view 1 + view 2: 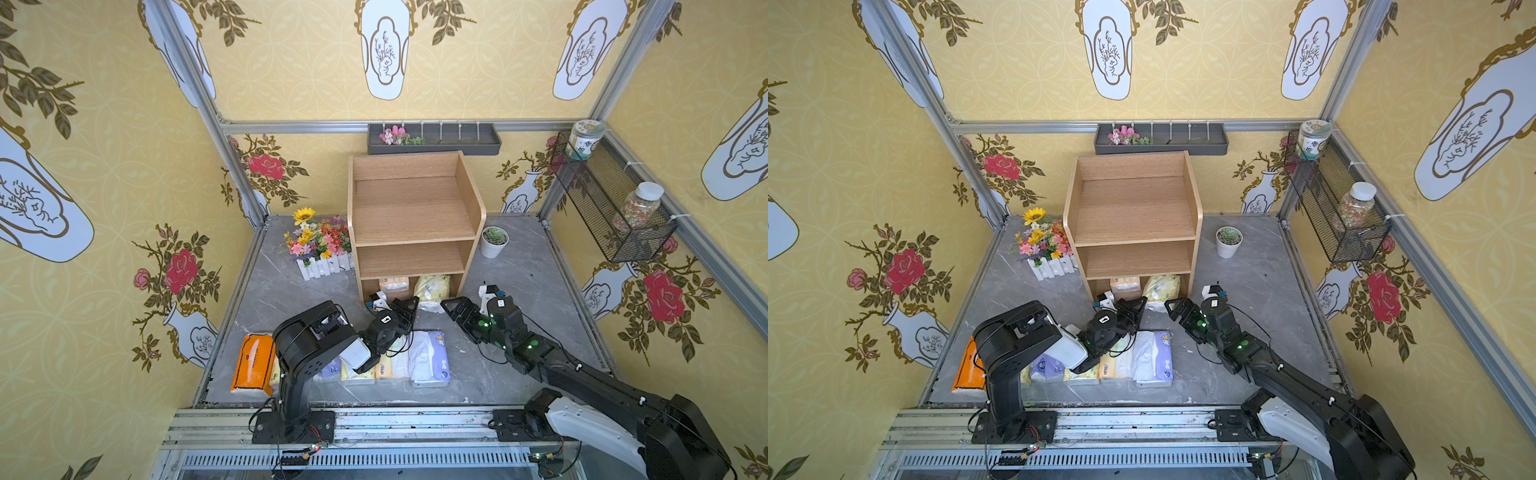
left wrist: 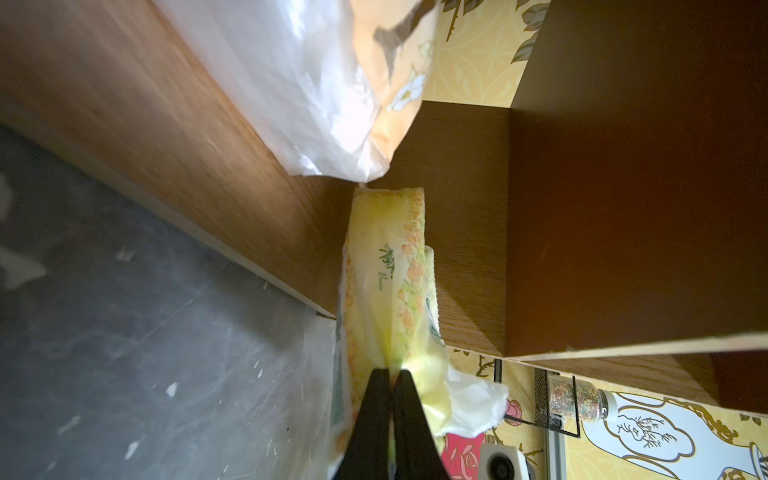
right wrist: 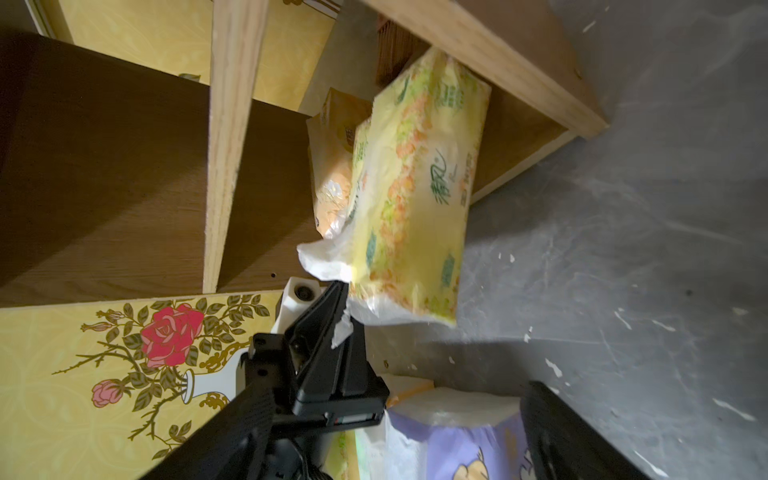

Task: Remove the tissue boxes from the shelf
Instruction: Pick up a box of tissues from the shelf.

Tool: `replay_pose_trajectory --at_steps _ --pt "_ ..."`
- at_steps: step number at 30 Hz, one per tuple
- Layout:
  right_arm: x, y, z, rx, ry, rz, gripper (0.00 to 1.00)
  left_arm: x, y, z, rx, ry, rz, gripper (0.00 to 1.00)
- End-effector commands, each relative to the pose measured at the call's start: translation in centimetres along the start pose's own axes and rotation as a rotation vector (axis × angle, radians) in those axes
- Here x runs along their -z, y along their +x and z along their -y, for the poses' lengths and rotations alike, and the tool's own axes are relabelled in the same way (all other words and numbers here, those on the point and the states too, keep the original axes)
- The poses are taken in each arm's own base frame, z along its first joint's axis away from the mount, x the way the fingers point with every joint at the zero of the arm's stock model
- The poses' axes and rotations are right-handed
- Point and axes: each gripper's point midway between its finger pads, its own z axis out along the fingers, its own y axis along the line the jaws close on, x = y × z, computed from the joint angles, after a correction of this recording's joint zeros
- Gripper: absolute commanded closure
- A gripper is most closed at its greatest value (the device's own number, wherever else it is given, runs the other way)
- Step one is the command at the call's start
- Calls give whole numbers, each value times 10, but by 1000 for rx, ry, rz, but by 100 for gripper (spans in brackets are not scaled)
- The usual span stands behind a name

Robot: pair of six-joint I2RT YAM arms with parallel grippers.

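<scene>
Yellow-green floral tissue pack (image 1: 432, 286) on the right of the light-wood shelf's (image 1: 415, 216) bottom tier, near end sticking out past the front edge, white tissue trailing from it, crumpled wrapper end pinched between the pressed-together jaws of the left gripper (image 2: 390, 374). Tan tissue pack (image 1: 392, 284) just beside it on the left, further back on the same tier. Right gripper (image 1: 453, 305) spread wide near the shelf's front right corner over the grey table (image 1: 519, 291), with an orange pack (image 1: 253, 361), a lavender pack (image 1: 430, 357) and others in a row along the table's near edge, well apart from the shelf.
</scene>
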Motion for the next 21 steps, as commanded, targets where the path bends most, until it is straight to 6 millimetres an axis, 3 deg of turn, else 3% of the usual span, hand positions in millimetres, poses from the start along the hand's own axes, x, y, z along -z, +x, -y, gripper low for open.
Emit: replay_pose_trajectory --at_steps 1,11,21 --pt "-3 -14 -23 -22 -109 38 4 4 0 9 17 38 3 100" --pt "-21 -15 -8 -74 -69 35 7 6 10 16 62 72 -27 100" --pt "-39 -17 -12 -69 -84 20 24 14 16 27 76 99 -41 100"
